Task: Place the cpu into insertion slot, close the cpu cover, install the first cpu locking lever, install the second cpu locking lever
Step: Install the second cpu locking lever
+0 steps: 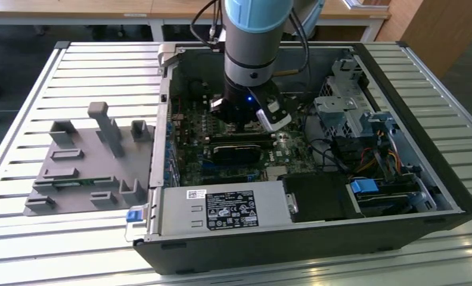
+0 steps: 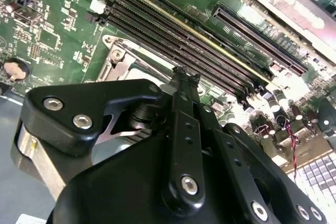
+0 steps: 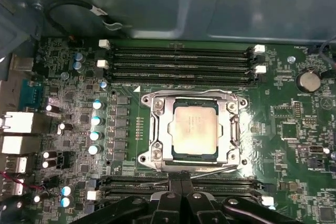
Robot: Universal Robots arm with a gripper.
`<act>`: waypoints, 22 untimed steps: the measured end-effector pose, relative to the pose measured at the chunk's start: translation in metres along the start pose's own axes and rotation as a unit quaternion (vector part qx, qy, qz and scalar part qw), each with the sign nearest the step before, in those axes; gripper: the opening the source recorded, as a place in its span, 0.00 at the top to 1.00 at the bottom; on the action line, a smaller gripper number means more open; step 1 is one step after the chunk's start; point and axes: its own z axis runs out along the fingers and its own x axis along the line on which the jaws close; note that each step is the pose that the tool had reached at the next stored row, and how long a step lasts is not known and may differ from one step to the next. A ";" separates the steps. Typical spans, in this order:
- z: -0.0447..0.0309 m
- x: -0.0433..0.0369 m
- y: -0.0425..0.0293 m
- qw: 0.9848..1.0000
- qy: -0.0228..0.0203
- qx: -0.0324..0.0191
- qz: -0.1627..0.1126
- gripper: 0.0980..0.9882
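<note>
The cpu (image 3: 194,129), a square chip with a silvery top, lies in the insertion slot (image 3: 148,99) on the green motherboard. The cpu cover (image 3: 159,129), a silver frame, lies flat around the chip's edges. A thin metal locking lever (image 3: 210,169) runs along the socket's side closest to my gripper (image 3: 181,178). The black fingers are shut, tips together, just beside that lever and the socket's edge. In the second wrist view the gripper (image 2: 181,74) points at the socket's corner (image 2: 118,59). In the exterior view the gripper (image 1: 240,128) hangs low inside the open computer case.
Long black memory slots (image 3: 178,61) flank the socket. Capacitors (image 3: 96,121) and a coin cell (image 3: 308,81) stand nearby. A black card (image 1: 236,152), power supply (image 1: 220,208) and drive cage (image 1: 347,107) crowd the case; a grey fixture (image 1: 85,167) lies outside.
</note>
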 end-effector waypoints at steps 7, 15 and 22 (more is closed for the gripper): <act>0.0020 0.0026 -0.0021 1.000 0.000 -0.007 0.002 0.99; 0.0028 0.0118 -0.0029 1.000 -0.002 -0.011 0.008 0.99; 0.0064 0.0154 -0.0037 1.000 -0.002 -0.014 0.010 0.99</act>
